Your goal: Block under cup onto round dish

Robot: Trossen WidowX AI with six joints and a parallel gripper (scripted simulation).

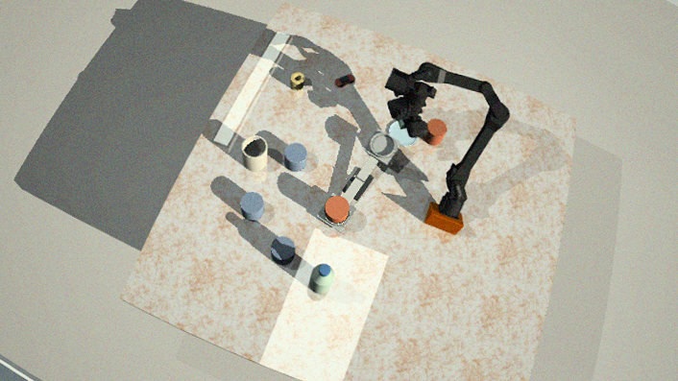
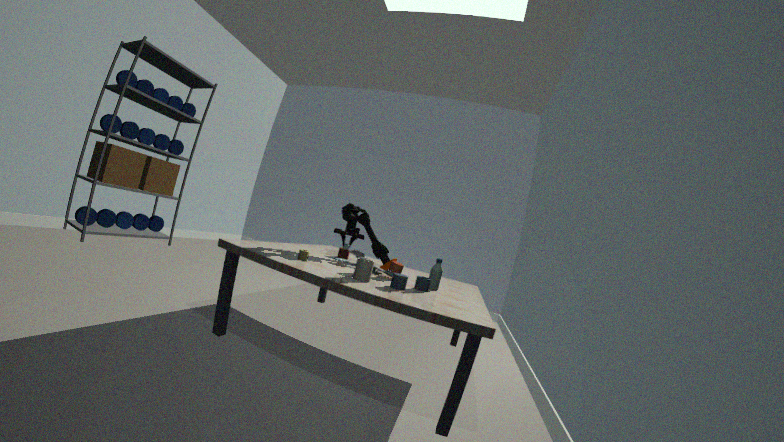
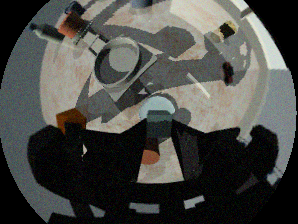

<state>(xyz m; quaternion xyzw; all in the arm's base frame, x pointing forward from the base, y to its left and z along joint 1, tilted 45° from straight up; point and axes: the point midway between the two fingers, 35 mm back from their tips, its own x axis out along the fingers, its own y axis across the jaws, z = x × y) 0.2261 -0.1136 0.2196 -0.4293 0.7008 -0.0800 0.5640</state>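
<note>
A: What's in the jaws?

B: They're closed on the small grey-green block (image 3: 158,123), held above the table.

A: And the dish?

B: The round dish (image 1: 401,134) lies just under the gripper (image 1: 409,120), with the lifted cup (image 1: 435,131) beside it. I'd centre the block over the dish, lower gently, and keep clear of the other cup (image 1: 336,209) on the balance (image 1: 359,182).

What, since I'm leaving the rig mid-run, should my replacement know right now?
Gripper: fingers shut on the block, held over the pale blue dish.
Lifted cup: set on the table, close beside the dish.
Other cup: on its end of the balance; leave it alone.
Done: cup off, block picked.
Left: place the block on the dish, release, pull the arm clear.
</note>
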